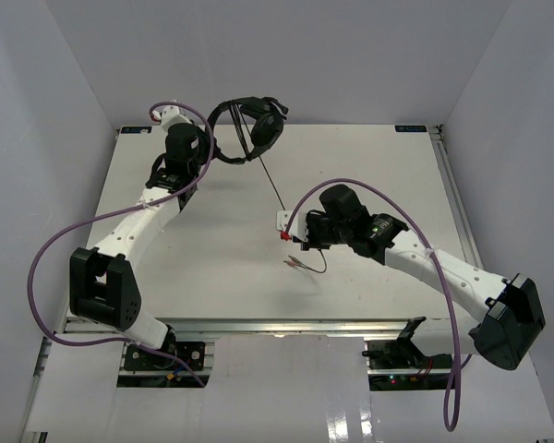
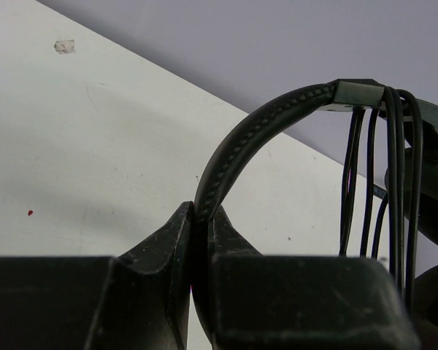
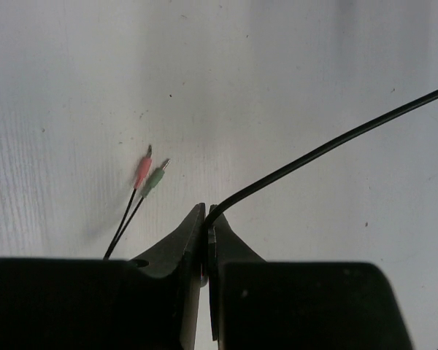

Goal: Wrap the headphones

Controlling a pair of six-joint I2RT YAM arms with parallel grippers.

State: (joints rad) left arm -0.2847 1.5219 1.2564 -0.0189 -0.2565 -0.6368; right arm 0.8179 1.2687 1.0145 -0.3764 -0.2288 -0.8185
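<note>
The black headphones (image 1: 256, 125) hang lifted over the table's far edge, held by the thin headband (image 2: 263, 124). My left gripper (image 2: 202, 215) is shut on that headband. Several turns of the thin dark cord (image 2: 390, 182) lie wound over the band beside an ear cup (image 2: 432, 197). From there the cord (image 1: 271, 183) runs taut down to my right gripper (image 1: 295, 236), which sits mid-table. In the right wrist view my right gripper (image 3: 206, 211) is shut on the cord (image 3: 328, 146). The cord's tail ends in a pink plug (image 3: 142, 173) and a green plug (image 3: 154, 180) hanging above the table.
Purple arm cables (image 1: 51, 249) (image 1: 369, 189) loop beside the left arm and over the right arm. The white table (image 1: 212, 268) is enclosed by grey walls at the back and both sides. A small scrap of tape (image 2: 64, 46) sticks to the tabletop.
</note>
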